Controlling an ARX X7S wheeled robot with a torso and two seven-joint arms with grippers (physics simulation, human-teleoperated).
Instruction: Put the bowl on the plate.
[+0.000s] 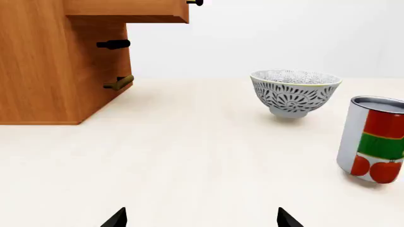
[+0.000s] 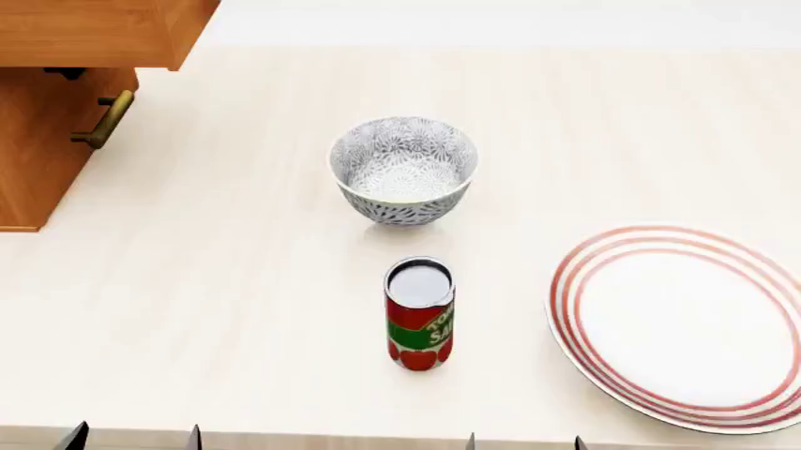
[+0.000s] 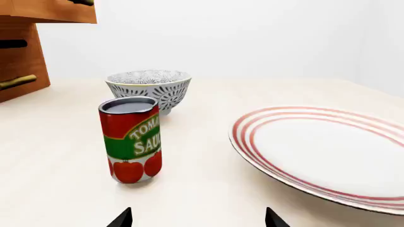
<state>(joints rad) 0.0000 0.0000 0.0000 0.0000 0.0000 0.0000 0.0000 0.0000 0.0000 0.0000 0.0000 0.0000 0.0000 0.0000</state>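
The patterned bowl [image 2: 403, 169] stands upright on the pale table, toward the back middle; it also shows in both wrist views, bowl [image 1: 294, 92] and bowl [image 3: 149, 88]. The red-ringed plate [image 2: 682, 323] lies flat at the right, nearer me, also visible as plate [image 3: 328, 151]. My left gripper [image 2: 134, 438] is at the front left edge, open and empty, gripper [image 1: 202, 218]. My right gripper [image 2: 524, 441] is at the front edge just left of the plate, open and empty, gripper [image 3: 198, 218]. Both are well short of the bowl.
A tomato sauce can [image 2: 418, 314] stands upright between the bowl and the front edge, can [image 3: 130, 138], can [image 1: 372, 139]. A wooden cabinet [image 2: 51, 94] with handles occupies the back left corner, cabinet [image 1: 57, 61].
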